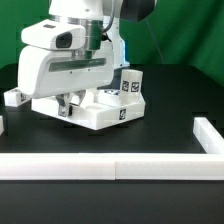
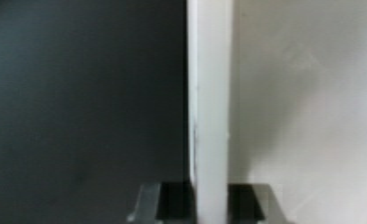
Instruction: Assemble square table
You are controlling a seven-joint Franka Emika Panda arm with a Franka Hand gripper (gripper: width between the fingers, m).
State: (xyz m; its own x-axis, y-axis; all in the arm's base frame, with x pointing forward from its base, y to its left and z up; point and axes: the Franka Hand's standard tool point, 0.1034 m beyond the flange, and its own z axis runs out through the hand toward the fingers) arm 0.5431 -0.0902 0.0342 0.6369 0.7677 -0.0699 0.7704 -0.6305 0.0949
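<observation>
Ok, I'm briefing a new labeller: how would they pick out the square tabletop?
Start at the white robot arm over the black table. Its tool is shut on the tabletop, a low white square tray. Unlike the small tagged blocks behind it, it is wide and flat with a raised rim.

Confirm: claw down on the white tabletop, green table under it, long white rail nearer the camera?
No: the table is black, not green, as the exterior view shows. The claw is down on the white tabletop, with the long white rail nearer the camera.
</observation>
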